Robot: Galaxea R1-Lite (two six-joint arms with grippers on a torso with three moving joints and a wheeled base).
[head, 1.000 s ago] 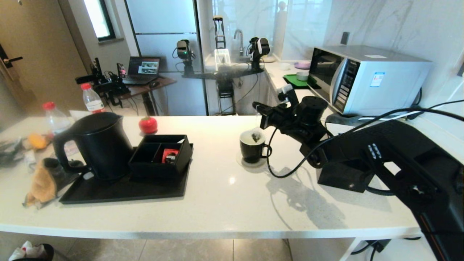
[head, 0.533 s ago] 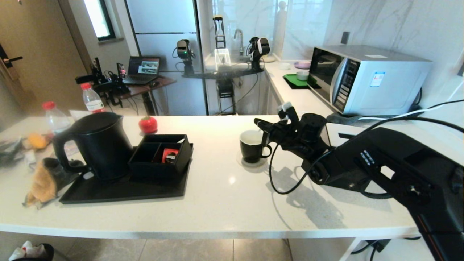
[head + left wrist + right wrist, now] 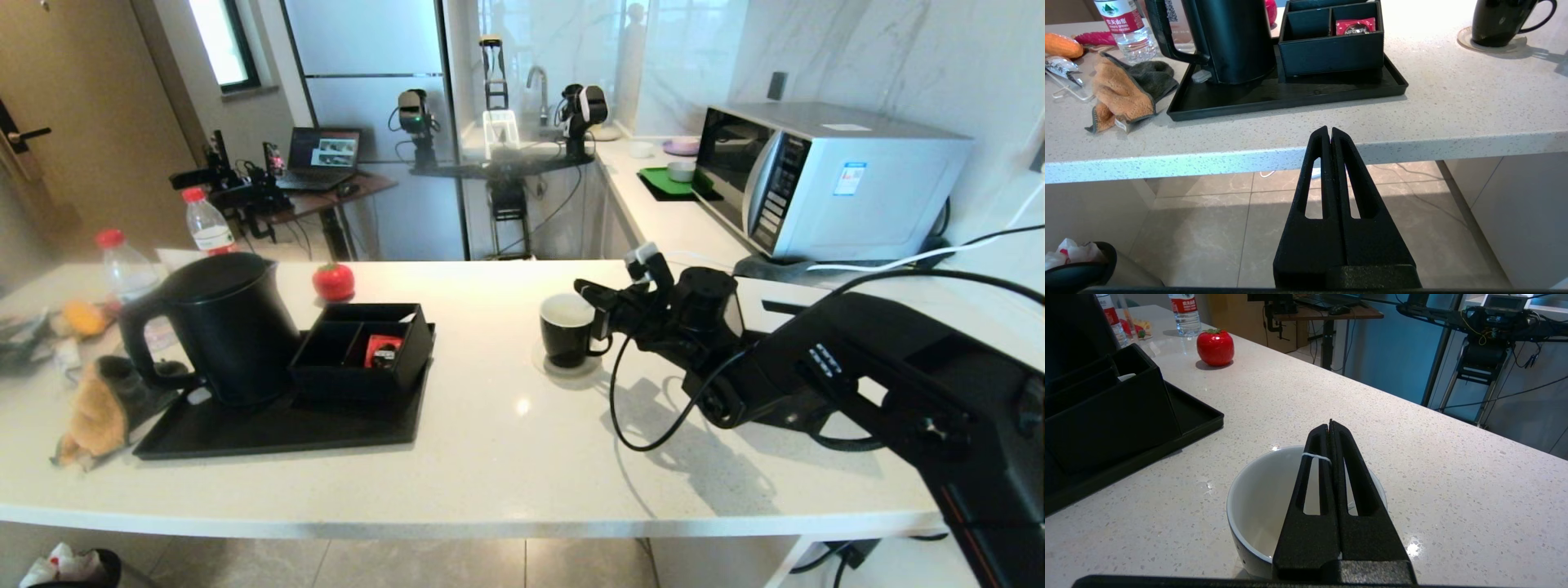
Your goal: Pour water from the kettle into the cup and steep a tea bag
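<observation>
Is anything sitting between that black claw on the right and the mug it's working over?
Nothing visible does. The right end effector hangs directly over the open cup, shut on a thin white string. The tea bag itself is hidden. The kettle and the black organizer box stand well aside on the tray.

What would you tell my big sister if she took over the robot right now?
Left gripper: shut, empty, parked below the counter edge.
Right gripper: shut on the thin white tea bag string, just above the small black mug with a white inside.
Large matte black electric kettle: upright on the black tray, apart from the mug.
Done: string brought to the mug. The pouch is hidden, and I cannot tell whether there is water.
Left: probably check for water, steep, release the string.
</observation>
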